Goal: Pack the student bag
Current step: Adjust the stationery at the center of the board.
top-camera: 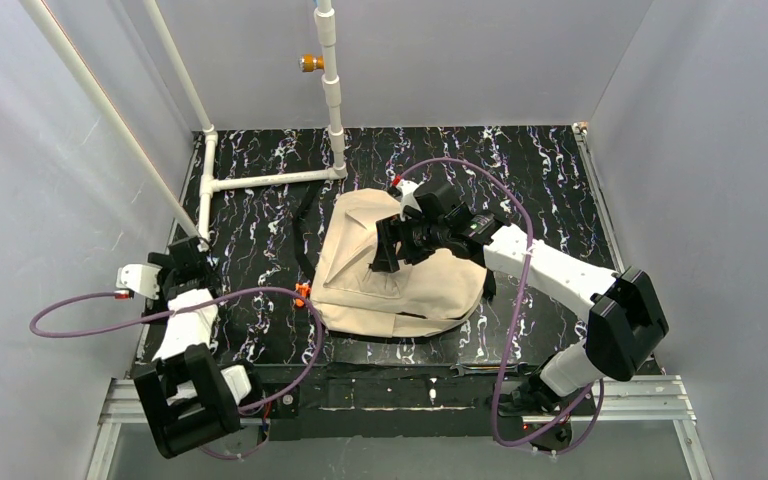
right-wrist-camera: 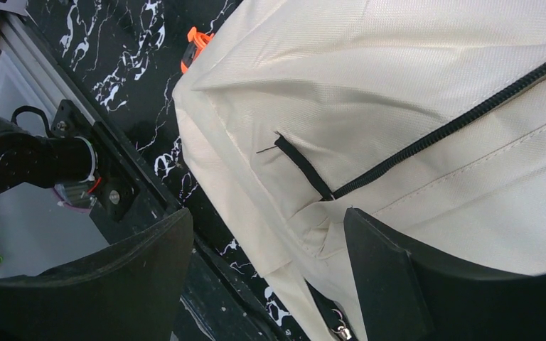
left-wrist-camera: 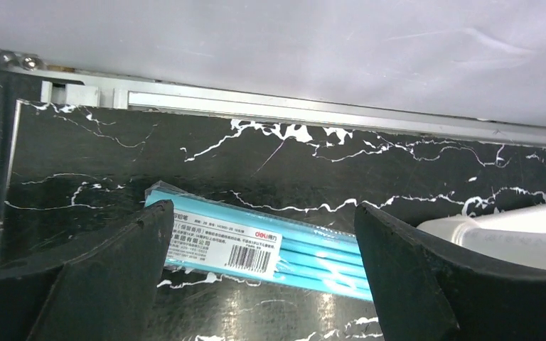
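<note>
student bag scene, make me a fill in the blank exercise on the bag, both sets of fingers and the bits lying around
1. The right gripper hangs over the student bag with its fingers ____.
2. The zip on the bag is ____ in colour.
3. In the left wrist view, the labelled pack seen between the fingers of the left gripper is ____ in colour.
4. The small clip on the table beside the bag is ____ in colour.

Missing words: open; black; blue; orange

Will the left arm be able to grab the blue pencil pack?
Probably yes. The pencil pack lies uncovered on the table, just ahead of the open left gripper, with nothing on top of it.
</note>
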Controlling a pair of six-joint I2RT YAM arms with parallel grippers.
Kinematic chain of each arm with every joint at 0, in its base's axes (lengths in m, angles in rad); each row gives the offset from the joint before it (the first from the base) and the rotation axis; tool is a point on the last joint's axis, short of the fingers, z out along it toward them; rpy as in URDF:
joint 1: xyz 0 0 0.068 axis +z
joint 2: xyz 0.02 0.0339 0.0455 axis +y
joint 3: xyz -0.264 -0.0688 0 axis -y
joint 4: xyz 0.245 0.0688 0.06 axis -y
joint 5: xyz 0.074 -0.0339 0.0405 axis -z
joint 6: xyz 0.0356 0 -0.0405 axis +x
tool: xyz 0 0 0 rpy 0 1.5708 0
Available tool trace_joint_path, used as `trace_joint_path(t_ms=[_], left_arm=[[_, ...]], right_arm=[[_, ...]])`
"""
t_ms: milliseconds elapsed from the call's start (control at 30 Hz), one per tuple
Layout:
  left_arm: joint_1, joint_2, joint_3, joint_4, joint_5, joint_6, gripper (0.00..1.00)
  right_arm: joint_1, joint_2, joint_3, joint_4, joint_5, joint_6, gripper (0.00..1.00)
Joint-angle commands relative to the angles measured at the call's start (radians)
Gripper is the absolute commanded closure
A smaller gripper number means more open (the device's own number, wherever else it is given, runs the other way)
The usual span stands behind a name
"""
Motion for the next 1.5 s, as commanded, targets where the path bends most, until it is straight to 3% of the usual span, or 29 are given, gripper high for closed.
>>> trace_joint_path(t_ms=[0, 167, 333, 500, 633, 733, 833, 933, 1033, 1200, 1333, 1467], left_arm=[[0.061, 0.05, -0.032, 0.091, 0.03, -0.113, 0.02], [0.126, 0.155, 0.016, -0.056, 0.084, -0.295, 0.02], [0.162, 0.267, 0.122, -0.185, 0.164, -0.334, 0.02], [0.179, 0.456, 0.337, -0.582, 0.273, -0.476, 0.02], [0.179, 0.583, 0.459, -0.822, 0.401, -0.507, 0.07], [0.175, 0.613, 0.489, -0.938, 0.455, -0.529, 0.12], [0.148, 0.571, 0.441, -0.951, 0.496, -0.561, 0.11], [0.088, 0.502, 0.371, -0.936, 0.547, -0.621, 0.11], [-0.04, 0.445, 0.346, -0.91, 0.552, -0.67, 0.1], [-0.237, 0.466, 0.375, -0.848, 0.674, -0.627, 0.08], [-0.424, 0.368, 0.406, -0.911, 0.512, -0.601, 0.02], [-0.462, 0.251, 0.377, -0.859, 0.371, -0.384, 0.02]], right_arm=[[-0.001, -0.016, 0.006, 0.0, -0.021, -0.021, 0.15], [-0.001, -0.009, 0.007, -0.005, -0.026, -0.023, 0.15], [-0.001, -0.01, 0.005, -0.004, -0.029, -0.025, 0.15], [-0.001, -0.005, 0.016, -0.005, -0.03, -0.025, 0.14], [-0.001, 0.0, 0.021, -0.003, -0.033, -0.024, 0.14], [-0.001, 0.008, 0.021, 0.01, -0.044, -0.019, 0.14], [-0.001, 0.022, 0.023, 0.019, -0.058, -0.011, 0.14], [-0.001, 0.031, 0.021, 0.025, -0.062, -0.008, 0.14], [-0.001, 0.029, 0.019, 0.026, -0.058, -0.009, 0.14], [-0.001, 0.001, 0.004, 0.021, -0.019, -0.023, 0.13], [-0.001, -0.025, -0.013, 0.032, 0.001, -0.026, 0.13], [-0.001, -0.041, -0.025, 0.041, 0.011, -0.024, 0.13]])
